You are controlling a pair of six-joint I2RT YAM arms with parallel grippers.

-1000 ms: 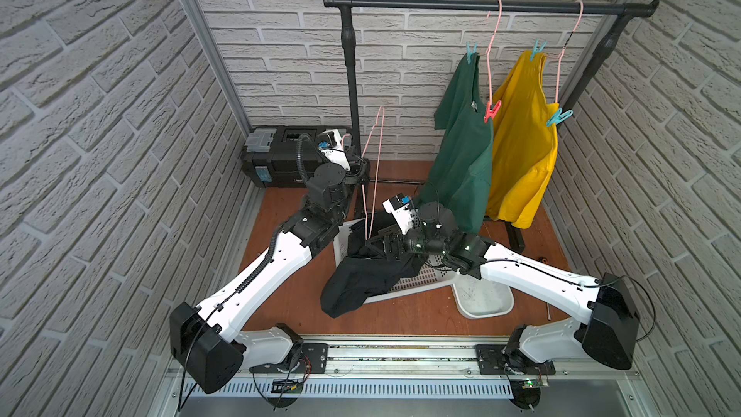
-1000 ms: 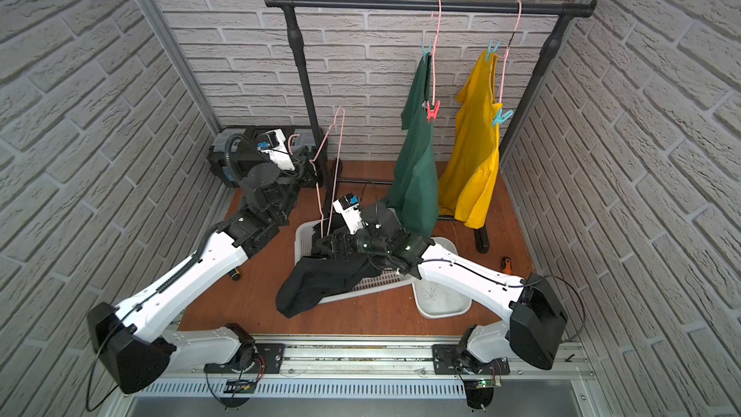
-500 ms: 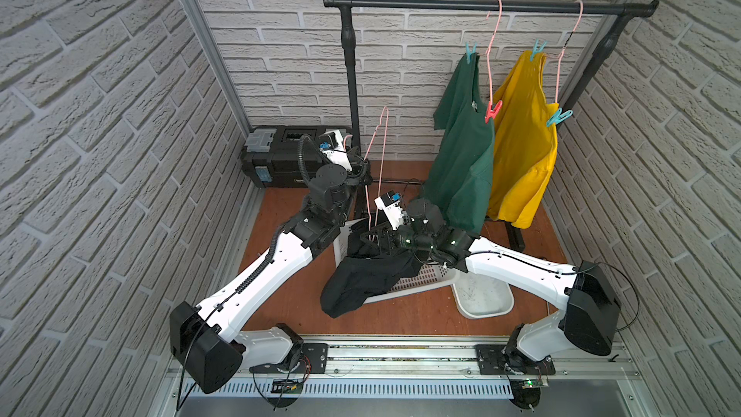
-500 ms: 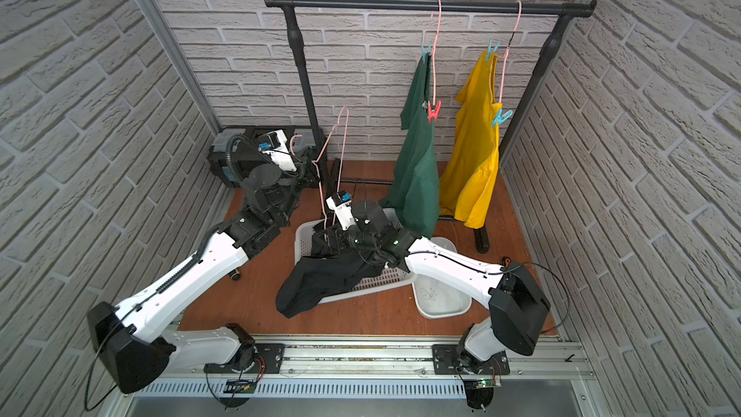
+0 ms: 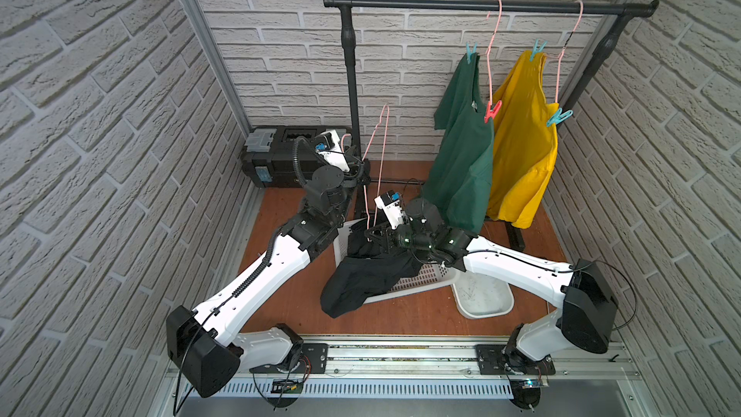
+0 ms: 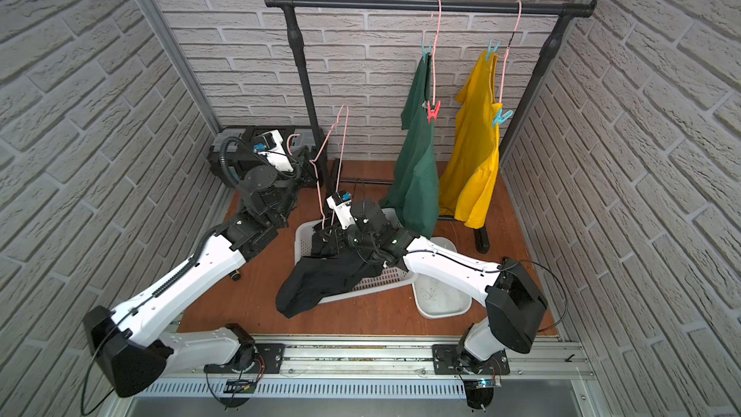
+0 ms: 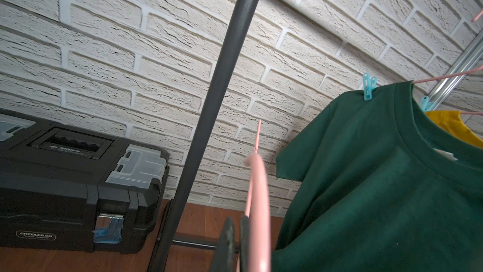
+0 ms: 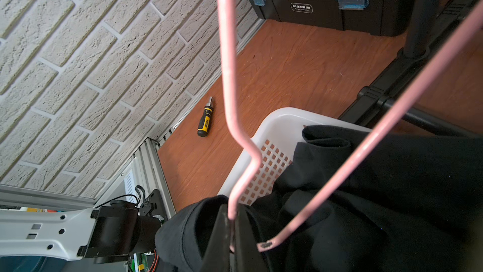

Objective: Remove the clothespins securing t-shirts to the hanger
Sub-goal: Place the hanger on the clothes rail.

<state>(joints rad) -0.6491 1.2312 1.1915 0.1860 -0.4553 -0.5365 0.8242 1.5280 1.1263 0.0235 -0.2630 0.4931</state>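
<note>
Pinches with the right gripper, pressed together, the low corner of the thin pink wire hanger, and clamps another bit of it in the left gripper, likely to keep the frame steady above the white plastic basket. Leaves the soft black t-shirt slumped in that basket. Has yet to pull three small teal plastic clothespins and one red plastic clothespin off the dark green t-shirt and the bright yellow t-shirt.
</note>
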